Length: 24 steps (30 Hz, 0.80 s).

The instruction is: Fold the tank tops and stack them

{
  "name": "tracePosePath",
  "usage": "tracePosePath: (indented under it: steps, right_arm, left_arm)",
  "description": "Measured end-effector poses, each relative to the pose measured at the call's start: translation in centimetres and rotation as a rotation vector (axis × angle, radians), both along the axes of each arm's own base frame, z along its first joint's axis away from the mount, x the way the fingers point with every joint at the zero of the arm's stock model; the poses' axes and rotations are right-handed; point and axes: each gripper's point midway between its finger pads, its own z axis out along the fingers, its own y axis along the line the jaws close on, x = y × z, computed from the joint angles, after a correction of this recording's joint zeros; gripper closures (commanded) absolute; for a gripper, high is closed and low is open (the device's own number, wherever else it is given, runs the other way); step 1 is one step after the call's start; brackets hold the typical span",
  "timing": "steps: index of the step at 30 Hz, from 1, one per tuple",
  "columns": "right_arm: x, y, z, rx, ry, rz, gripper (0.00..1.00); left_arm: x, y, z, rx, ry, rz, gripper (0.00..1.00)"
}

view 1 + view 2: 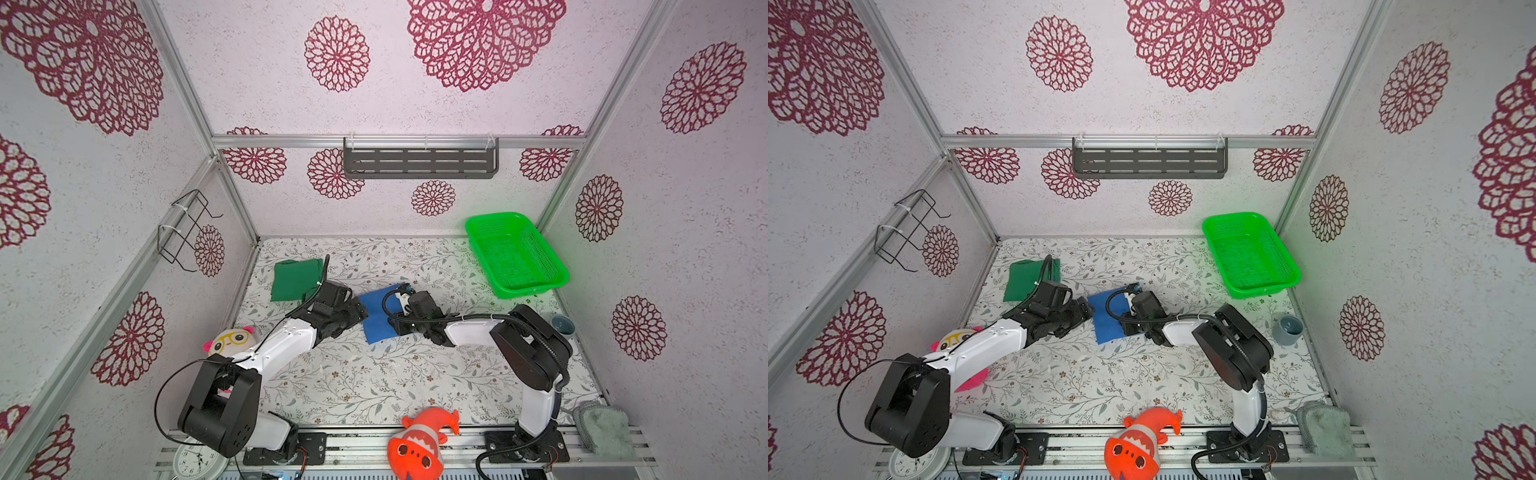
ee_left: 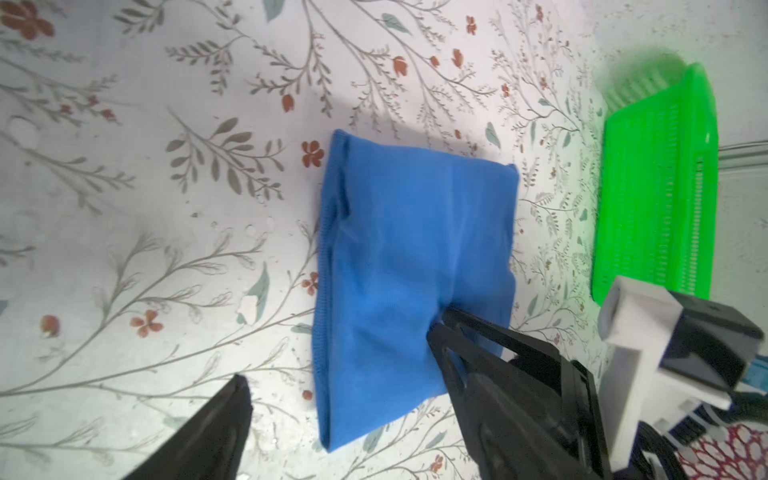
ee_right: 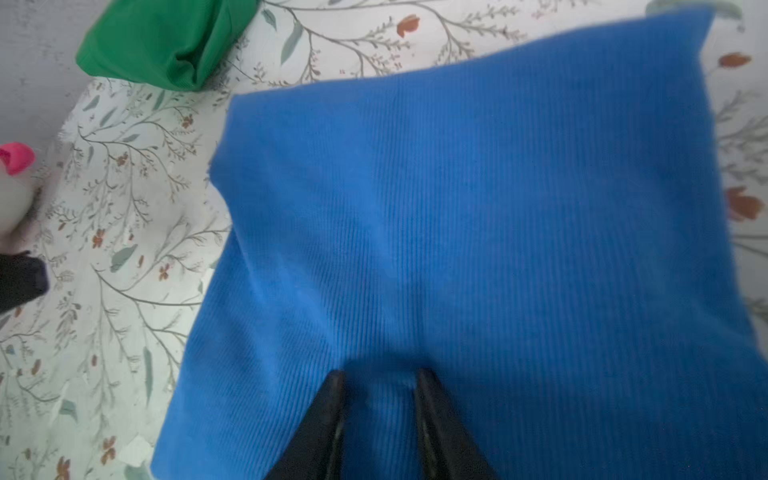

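Note:
The royal blue tank top lies folded into a rectangle at the middle of the floral table. It fills the right wrist view. My right gripper rests on its near edge, part open, not yet shut on the blue cloth. My left gripper hovers at the cloth's left side, open, holding nothing; one black fingertip shows beside the blue corner. The dark green tank top lies folded at the back left, partly behind the left arm's cable.
A bright green mesh basket stands at the back right. A glasses-wearing plush sits by the left arm, an orange fish plush at the front edge, a small cup and a grey cloth on the right.

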Motion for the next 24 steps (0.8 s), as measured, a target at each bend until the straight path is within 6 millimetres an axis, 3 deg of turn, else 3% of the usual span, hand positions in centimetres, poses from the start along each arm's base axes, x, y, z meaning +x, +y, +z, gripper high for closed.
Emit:
tracePosePath:
  steps: [6,7,9,12,14,16,24]
  right_arm:
    - [0.8,-1.4,4.7,-0.006,-0.09,-0.023,0.6]
    - [1.2,-1.8,6.0,0.007,-0.118,-0.026,0.53]
    - [2.1,-2.7,8.0,0.044,-0.15,-0.033,0.52]
    - [4.1,-4.4,9.1,0.1,-0.136,-0.047,0.54]
    - [5.2,-5.1,8.8,0.12,-0.112,-0.048,0.6]
    - [5.6,-5.5,7.7,0.128,-0.072,-0.045,0.63]
    - [3.8,-2.2,2.3,0.111,0.088,0.058,0.66]
  left_arm:
    - [0.1,-0.8,-0.7,-0.048,0.002,-0.012,0.13]
    - [0.3,-0.9,-1.0,-0.051,-0.001,-0.011,0.13]
    - [0.5,-1.0,-2.2,-0.052,0.013,-0.009,0.14]
    - [0.4,-1.3,-4.6,-0.057,0.058,-0.009,0.15]
    - [0.4,-1.5,-5.6,-0.068,0.072,-0.011,0.15]
    - [0.9,-1.9,-5.1,-0.09,0.047,-0.013,0.15]
    - [1.2,-2.2,-5.3,-0.12,0.025,-0.007,0.14]
